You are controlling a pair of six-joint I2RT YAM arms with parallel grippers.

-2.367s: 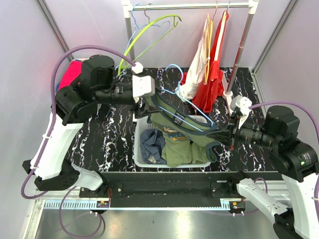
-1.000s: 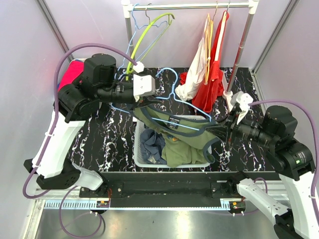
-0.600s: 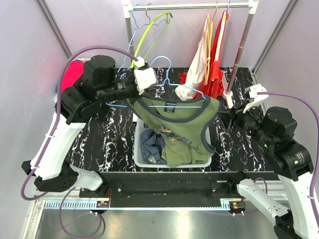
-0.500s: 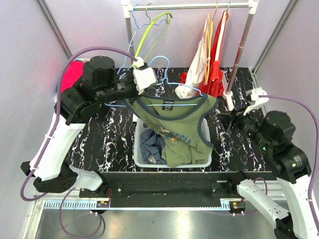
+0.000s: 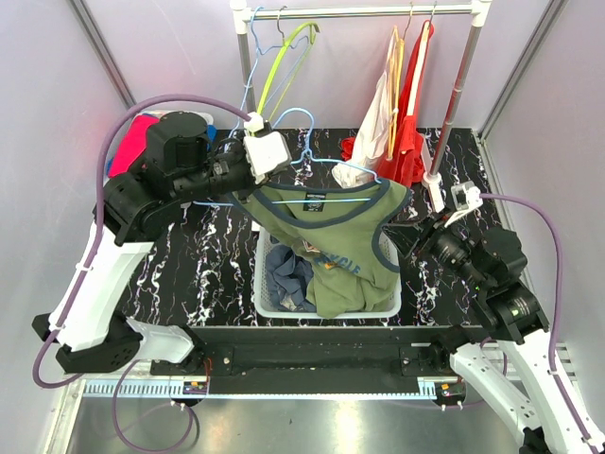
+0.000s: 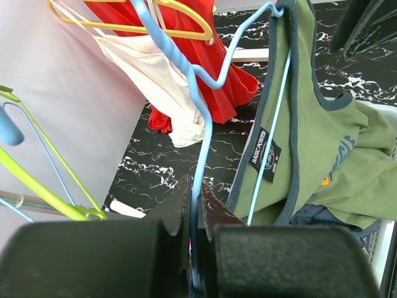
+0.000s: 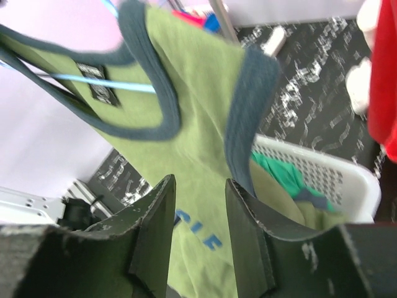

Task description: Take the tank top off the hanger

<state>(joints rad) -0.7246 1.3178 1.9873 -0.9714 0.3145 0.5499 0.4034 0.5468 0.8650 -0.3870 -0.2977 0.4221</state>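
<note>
The left end effector (image 6: pixel 196 211) is clamping narrowly on the near shoulder of a light blue wire hanger (image 6: pixel 205 118), holding it up above the middle of the black marbled counter (image 5: pixel 217 255). An olive green tank top with navy trim (image 5: pixel 340 246) is hanging from that hanger, with one strap looped over the hanger's far shoulder and a small black neck label (image 6: pixel 265 162) facing the left wrist camera. The lower part of the garment is trailing down into a white perforated plastic basket (image 5: pixel 262 274), which is also holding other crumpled clothes. The right end effector (image 7: pixel 200 186) is standing partly open, its two fingers parted and gripping nothing. It is pointing at the right side of the tank top, close to the navy-edged armhole but apart from it in the top view. Behind the hanger, a red garment (image 5: pixel 411 142) and a white garment (image 5: pixel 373 142) are hanging from a metal clothes rail (image 5: pixel 378 11) at the back of the counter, and a bare lime green hanger (image 5: pixel 284 66) is dangling from the same rail farther left.
</note>
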